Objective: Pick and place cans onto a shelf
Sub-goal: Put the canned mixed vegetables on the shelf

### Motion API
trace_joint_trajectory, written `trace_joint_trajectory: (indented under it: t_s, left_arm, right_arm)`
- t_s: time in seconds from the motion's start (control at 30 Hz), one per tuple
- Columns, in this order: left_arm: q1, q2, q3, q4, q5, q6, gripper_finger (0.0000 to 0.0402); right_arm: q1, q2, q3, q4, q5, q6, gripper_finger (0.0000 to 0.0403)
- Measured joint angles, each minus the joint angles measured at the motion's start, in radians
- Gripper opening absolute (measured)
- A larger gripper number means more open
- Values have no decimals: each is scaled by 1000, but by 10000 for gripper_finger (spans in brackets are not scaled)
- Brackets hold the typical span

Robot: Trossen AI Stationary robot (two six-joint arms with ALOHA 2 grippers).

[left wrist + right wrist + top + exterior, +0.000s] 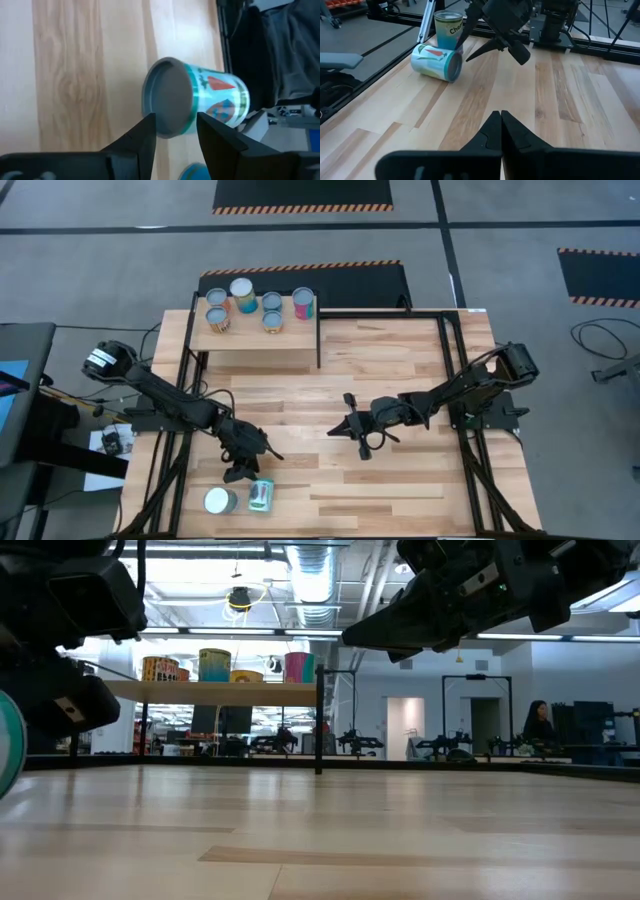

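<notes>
A teal-labelled can (200, 95) lies on its side on the tabletop near the front left; the high view shows this can (261, 496) beside an upright whitish-topped can (220, 500). My left gripper (175, 122) is open and slants down, with one finger on either side of the lying can's round end, and I see no touch. Several more cans (258, 306) stand upright on the shelf (255, 340) at the far left. My right gripper (500, 117) hangs shut over the middle of the table, holding nothing.
The shelf's black frame posts (318, 345) stand at its corners. Black frame rails (455, 370) run along the table's sides. The middle and right of the plank tabletop (400, 490) hold no cans. A person (537, 725) stands far off in the room.
</notes>
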Motion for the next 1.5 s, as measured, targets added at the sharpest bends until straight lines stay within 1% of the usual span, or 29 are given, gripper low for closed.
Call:
trace_joint_trajectory:
  t_s: [0.23, 0.53, 0.67, 0.87, 1.0, 1.07, 1.13, 1.2, 1.37, 1.4, 1.5]
  left_arm:
    - [0, 0, -1, 56, -3, 44, 128]
    - [0, 5, -1, 71, -3, 26, 128]
    - [0, 33, -1, 74, -3, 21, 128]
    - [0, 102, -1, 181, 35, 26, 128]
    - [0, 117, -1, 200, 35, 44, 127]
    - [0, 117, -1, 205, 24, 56, 120]
    - [0, 117, -1, 209, 21, 60, 102]
    - [0, 117, -1, 220, 11, 61, 77]
    - [0, 117, -1, 229, -52, 60, 10]
    - [0, 117, -1, 230, -69, 59, 6]
    - [0, 117, -1, 229, -116, 59, 8]
  right_arm:
    - [0, 0, 0, 0, 0, 0, 10]
    - [0, 0, 0, 0, 0, 0, 10]
    - [0, 0, 0, 0, 0, 0, 10]
    - [0, 0, 0, 0, 0, -1, 10]
    - [0, 0, 0, 0, 0, -2, 10]
    - [0, 0, 0, 0, 0, -2, 10]
    - [0, 0, 0, 0, 0, -2, 10]
    - [0, 0, 0, 0, 0, -3, 10]
    - [0, 0, 1, 0, 4, -3, 10]
    - [0, 0, 0, 0, 4, -1, 10]
    - [6, 0, 1, -4, 4, 28, 10]
